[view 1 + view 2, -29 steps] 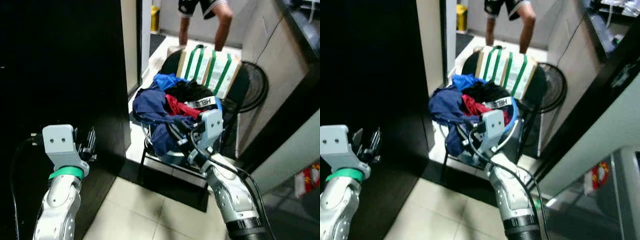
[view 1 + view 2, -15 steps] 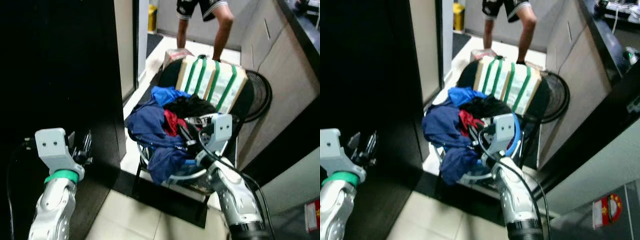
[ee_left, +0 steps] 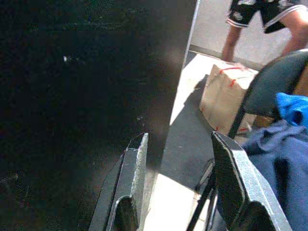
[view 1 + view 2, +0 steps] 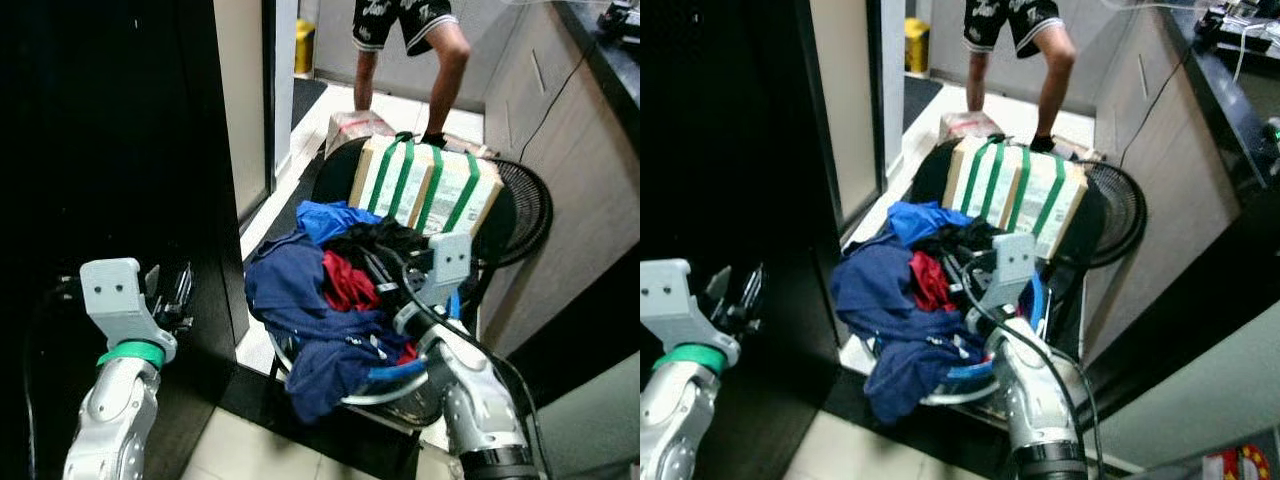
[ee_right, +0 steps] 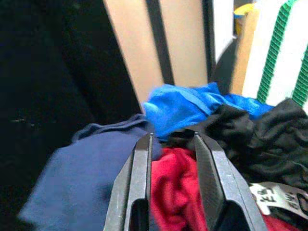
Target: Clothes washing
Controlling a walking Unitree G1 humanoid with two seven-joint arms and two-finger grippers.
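My right gripper (image 5: 171,192) hung just over the laundry basket (image 4: 385,385), its fingers a little apart with the red garment (image 5: 175,202) between them, not clearly pinched. Over the last second the clothes pile (image 4: 320,310) had drawn closer beneath it, so I judged picking could begin. My left gripper (image 3: 180,183) stayed spread and empty beside the dark wall (image 3: 72,72).

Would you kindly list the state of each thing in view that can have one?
left gripper: open, empty, raised beside the dark panel.
right gripper: open, fingers astride the red garment.
laundry basket: heaped full, sitting on the chair.
navy garment: draped over the basket rim, hanging down.
strapped box: closed, bound with green straps.
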